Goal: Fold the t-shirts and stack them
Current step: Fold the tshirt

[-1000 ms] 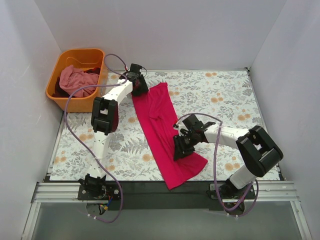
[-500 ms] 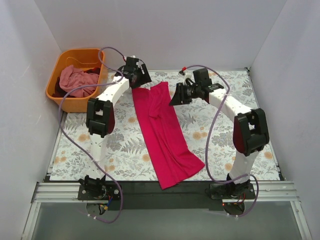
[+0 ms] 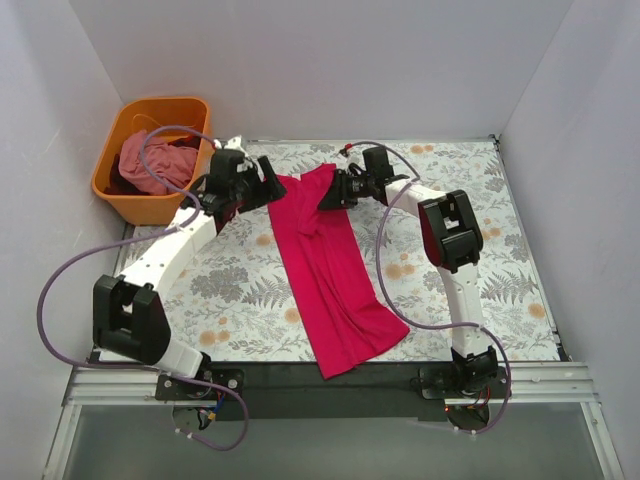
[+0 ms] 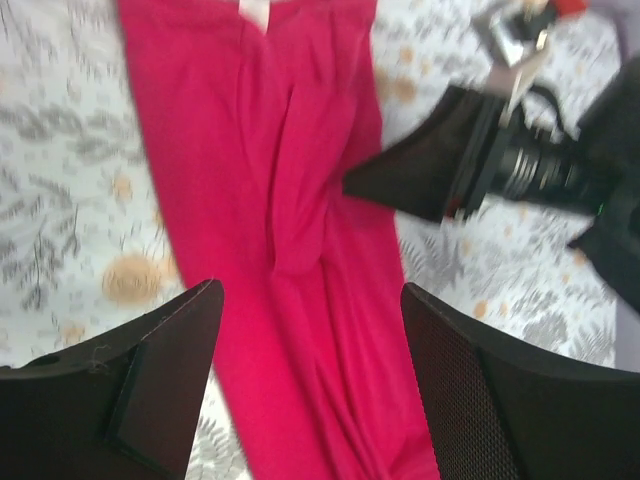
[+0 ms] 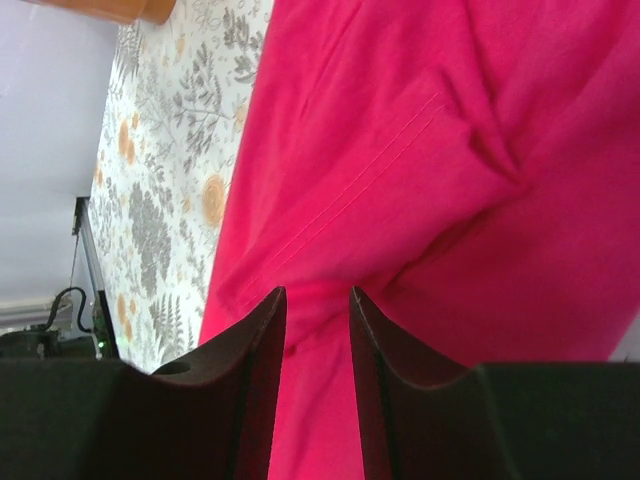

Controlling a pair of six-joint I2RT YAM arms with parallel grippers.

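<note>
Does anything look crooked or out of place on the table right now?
Yes. The crimson shirt lies slanted across the table as a rumpled strip, its near end running past the front edge. The paler shirt sits crumpled in the basket.

Flowered tabletop with one shirt laid out on it

The tabletop, printed with grey ferns and orange blooms, carries a crimson-pink shirt folded into a long narrow strip. The strip lies slantwise from the far middle toward the near edge, and its near end laps just past the front of the print. A small white label shows at its far end. An orange basket stands at the far left corner, seemingly partly off the printed surface.
</note>
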